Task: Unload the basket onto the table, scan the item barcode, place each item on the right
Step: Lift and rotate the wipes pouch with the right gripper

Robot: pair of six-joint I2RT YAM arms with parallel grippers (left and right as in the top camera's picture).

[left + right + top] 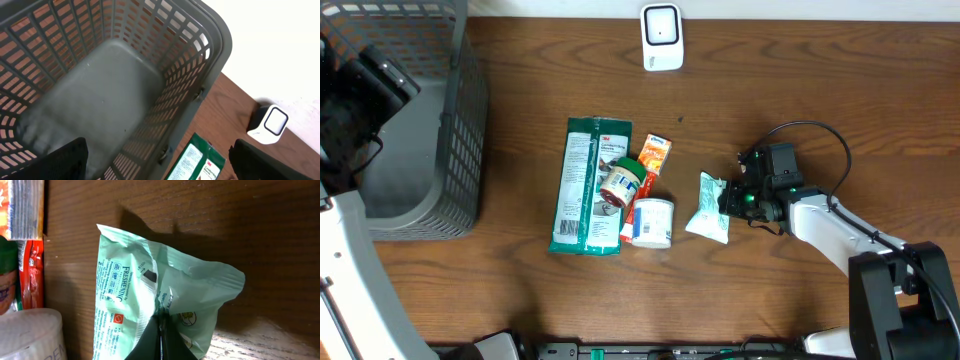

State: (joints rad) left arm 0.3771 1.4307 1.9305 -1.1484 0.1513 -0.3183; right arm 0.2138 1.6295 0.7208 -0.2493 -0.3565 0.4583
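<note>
Right gripper [161, 330]: jaws closed at the middle of the mint-green wipes pouch [150, 295]. The pouch sits on the wooden table [800, 70], well apart from the white scanner [662, 38], on the robot's side of it and slightly right. Left gripper [157, 167]: jaws wide open, empty, over the grey basket [215, 45], far left of the scanner.

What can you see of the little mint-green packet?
The mint-green packet is a small, crinkly pouch, plastic by its look, with white and dark print reading "Freshening". It sits on the brown wooden table, beside the white tub but not touching it. The right gripper is shut on its wrinkled middle.
</note>
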